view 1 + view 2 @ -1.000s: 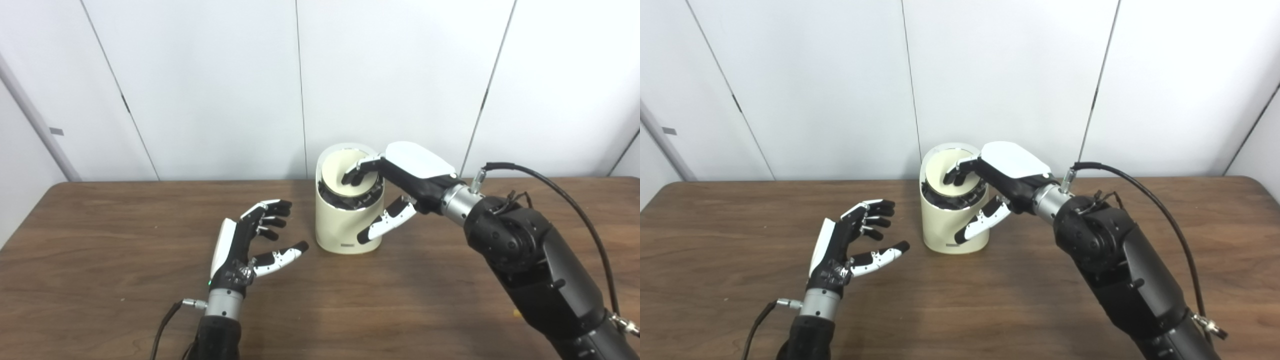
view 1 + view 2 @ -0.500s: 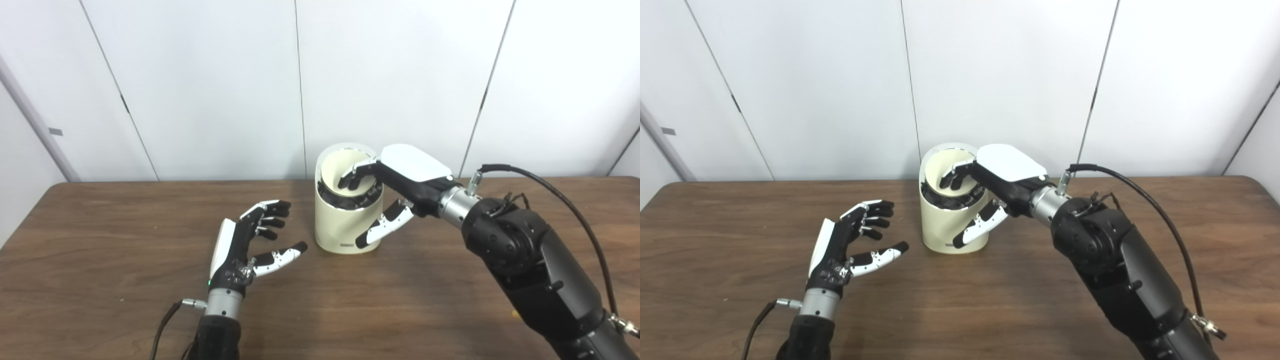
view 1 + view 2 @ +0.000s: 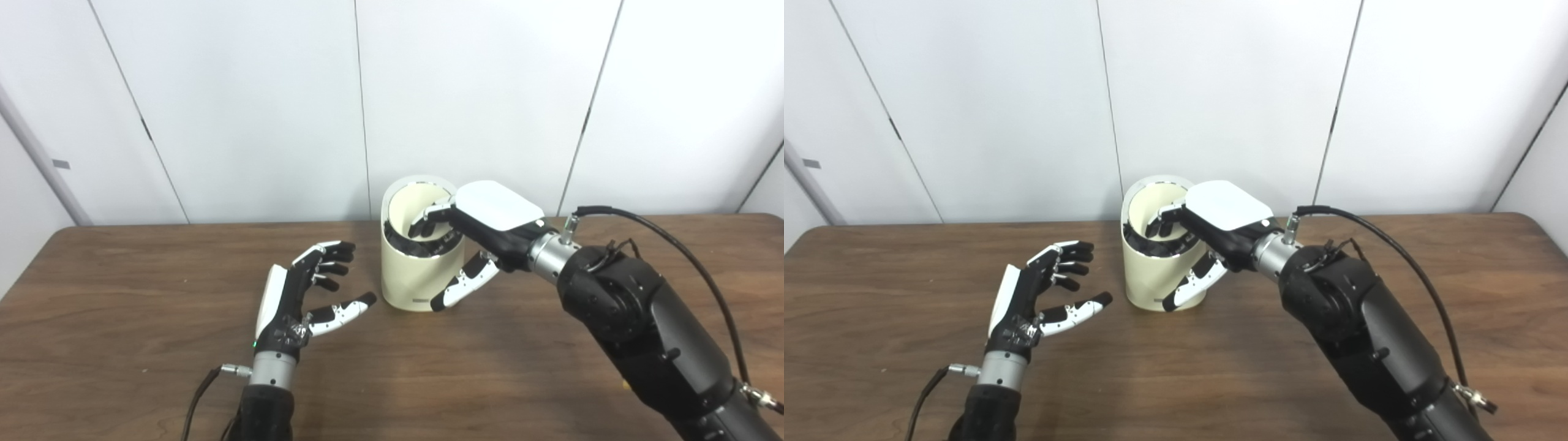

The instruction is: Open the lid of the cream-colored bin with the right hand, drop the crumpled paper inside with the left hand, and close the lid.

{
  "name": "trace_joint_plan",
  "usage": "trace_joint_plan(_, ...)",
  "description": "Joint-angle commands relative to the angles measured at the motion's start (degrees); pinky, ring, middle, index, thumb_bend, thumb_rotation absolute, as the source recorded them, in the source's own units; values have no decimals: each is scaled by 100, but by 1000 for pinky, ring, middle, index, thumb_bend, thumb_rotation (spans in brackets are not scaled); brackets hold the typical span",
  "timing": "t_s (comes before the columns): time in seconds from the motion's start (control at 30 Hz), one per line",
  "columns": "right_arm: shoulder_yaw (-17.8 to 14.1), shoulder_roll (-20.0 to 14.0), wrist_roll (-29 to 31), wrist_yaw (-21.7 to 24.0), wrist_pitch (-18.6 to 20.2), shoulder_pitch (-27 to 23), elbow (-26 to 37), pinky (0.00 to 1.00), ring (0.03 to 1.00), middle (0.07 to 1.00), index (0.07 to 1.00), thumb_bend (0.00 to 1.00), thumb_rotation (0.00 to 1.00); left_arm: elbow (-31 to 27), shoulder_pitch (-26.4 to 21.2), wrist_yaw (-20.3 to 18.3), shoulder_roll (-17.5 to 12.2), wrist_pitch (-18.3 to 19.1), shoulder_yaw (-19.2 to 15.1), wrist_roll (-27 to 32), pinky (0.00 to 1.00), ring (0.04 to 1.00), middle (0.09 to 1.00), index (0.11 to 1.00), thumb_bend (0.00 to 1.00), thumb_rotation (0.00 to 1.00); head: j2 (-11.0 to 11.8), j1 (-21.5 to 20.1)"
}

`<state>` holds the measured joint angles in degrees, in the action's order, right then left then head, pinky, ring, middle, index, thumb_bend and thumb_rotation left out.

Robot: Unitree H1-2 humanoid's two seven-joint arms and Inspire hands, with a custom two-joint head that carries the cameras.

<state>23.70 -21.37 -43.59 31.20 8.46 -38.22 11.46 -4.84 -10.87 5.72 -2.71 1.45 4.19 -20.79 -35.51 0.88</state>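
1. At the far middle of a brown wooden surface (image 3: 153,367), a cream-colored bin (image 3: 419,278) stands upright in front of a white paneled wall (image 3: 245,110).

2. Reaching in from the right, the right hand (image 3: 484,223) sits at the bin's mouth with its fingers (image 3: 425,223) curled over the near rim and pressing on the lid (image 3: 422,202), which is tipped steeply inward so the opening shows cream, with a dark band round its front edge. The thumb (image 3: 459,286) lies down the bin's outer wall, apparently bracing the bin so it does not slide while the lid is pushed.

3. To the bin's left, the left hand (image 3: 306,291) hovers low over the surface, palm turned toward the bin, fingers spread and lightly curled. It holds nothing.

4. No crumpled paper can be seen anywhere on the surface or in either hand. Whether it lies inside the bin cannot be told, since the right hand and the tilted lid hide the interior.

5. With the left hand empty and the lid held open, the drop may already be done, leaving the right hand to let the lid swing shut. That is a judgement only.

6. A black cable (image 3: 667,229) loops from the right wrist, clear of the bin.
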Motion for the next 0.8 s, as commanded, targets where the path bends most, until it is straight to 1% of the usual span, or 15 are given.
trace_joint_plan(0.0, 118, -91, -51, 289, -95, -156, -41, 829, 841, 702, 707, 822, 397, -229, -166, 20, -23, -37, -14, -45, 556, 660, 707, 714, 706, 49, -14, 3)
trace_joint_plan(0.17, 291, -162, -220, 817, 162, -346, -46, 897, 859, 724, 726, 828, 463, -248, -163, 2, -36, -6, -34, -4, 551, 658, 706, 712, 709, 50, -28, 8)
trace_joint_plan(0.23, 344, -176, -295, 1010, 244, -401, -38, 903, 854, 729, 728, 831, 482, -240, -162, -9, -52, -27, -34, 15, 552, 661, 708, 714, 705, 47, -34, 13)
trace_joint_plan(0.3, 363, -185, -327, 1105, 277, -418, -36, 900, 849, 730, 729, 833, 492, -236, -161, -18, -65, -42, -30, 20, 554, 662, 709, 715, 701, 45, -38, 17)
trace_joint_plan(0.53, 377, -227, -343, 1153, 234, -384, -56, 873, 813, 730, 727, 831, 511, -249, -172, -37, -71, -10, -30, -35, 562, 666, 706, 713, 706, 55, -45, 24)
trace_joint_plan(0.77, 388, -241, -364, 1153, 216, -374, -87, 875, 819, 741, 735, 814, 542, -183, -198, -49, -83, -71, -53, 10, 556, 664, 708, 713, 702, 52, -20, 12)
